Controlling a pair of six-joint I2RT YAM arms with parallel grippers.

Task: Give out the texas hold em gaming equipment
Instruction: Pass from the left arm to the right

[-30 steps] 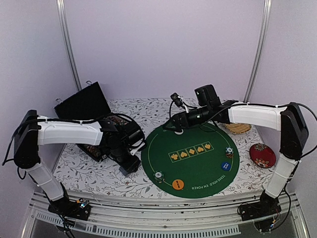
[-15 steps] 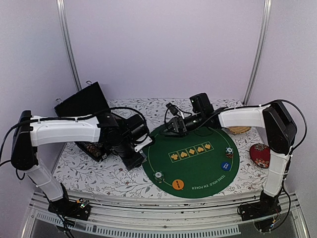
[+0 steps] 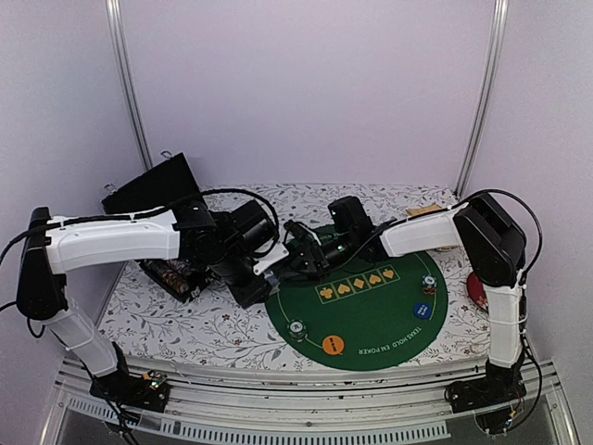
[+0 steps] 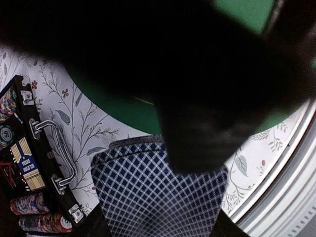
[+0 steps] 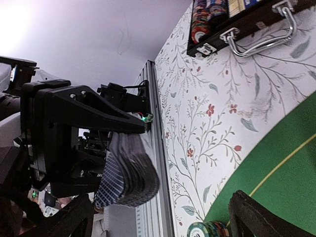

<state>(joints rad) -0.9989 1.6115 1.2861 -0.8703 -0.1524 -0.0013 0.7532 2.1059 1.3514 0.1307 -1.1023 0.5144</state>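
Observation:
My left gripper (image 3: 252,283) is shut on a deck of playing cards (image 4: 158,192) with blue-checked backs, held at the left rim of the round green poker mat (image 3: 371,315). My right gripper (image 3: 295,258) is open and reaches in from the right. Its dark, blurred body fills the upper part of the left wrist view, just over the deck. In the right wrist view the deck (image 5: 129,173) sits ahead of my right fingers (image 5: 256,217), apart from them. Two chip stacks (image 3: 296,328) (image 3: 428,285), an orange disc (image 3: 334,345) and a blue disc (image 3: 422,311) lie on the mat.
An open black case (image 3: 171,273) holding rows of chips, its lid (image 3: 157,190) raised, stands behind my left gripper; its metal handle (image 4: 54,158) faces the deck. A tan mat (image 3: 422,211) lies at the back right. The red cushion (image 3: 474,287) is mostly hidden behind my right arm.
My right arm has swung left across the mat, from its far edge to right beside the left gripper. The left gripper has shifted slightly right with the deck.

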